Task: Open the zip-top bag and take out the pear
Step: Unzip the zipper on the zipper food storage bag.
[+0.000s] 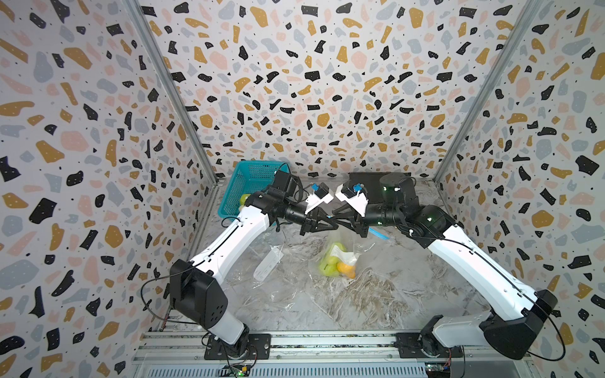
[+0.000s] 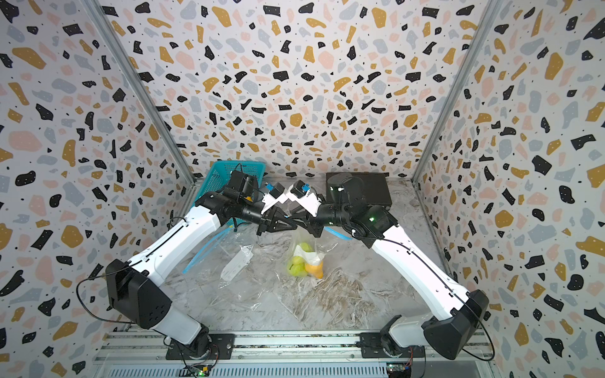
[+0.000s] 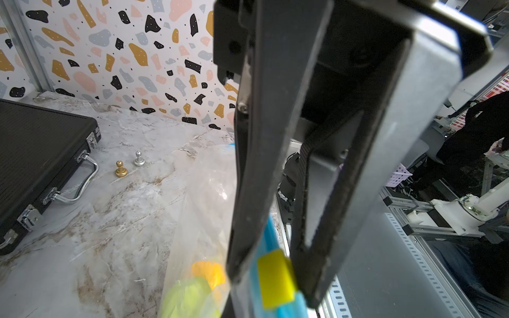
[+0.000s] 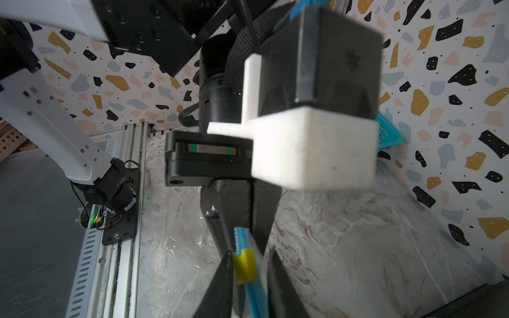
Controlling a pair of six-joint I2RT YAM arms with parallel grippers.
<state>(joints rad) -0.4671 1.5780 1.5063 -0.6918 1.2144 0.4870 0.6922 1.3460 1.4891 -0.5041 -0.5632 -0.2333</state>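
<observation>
A clear zip-top bag (image 1: 342, 243) hangs above the marble table between both arms. Green pears (image 1: 330, 265) and an orange fruit (image 1: 347, 270) sit at its bottom, also seen in the left wrist view as a pear (image 3: 187, 297) and orange fruit (image 3: 209, 272). My left gripper (image 1: 336, 225) is shut on the bag's blue zip strip (image 4: 256, 297). My right gripper (image 4: 250, 253) faces it, jaws narrow and astride the yellow slider (image 4: 245, 265). One finger touches the slider and a small gap shows at the other.
A teal basket (image 1: 248, 186) holding green fruit stands at the back left. A black case (image 3: 41, 154) lies at the back right, with a gold pawn (image 3: 120, 169) and a silver pawn (image 3: 138, 159) beside it. A second clear bag (image 1: 271, 265) lies flat under the left arm.
</observation>
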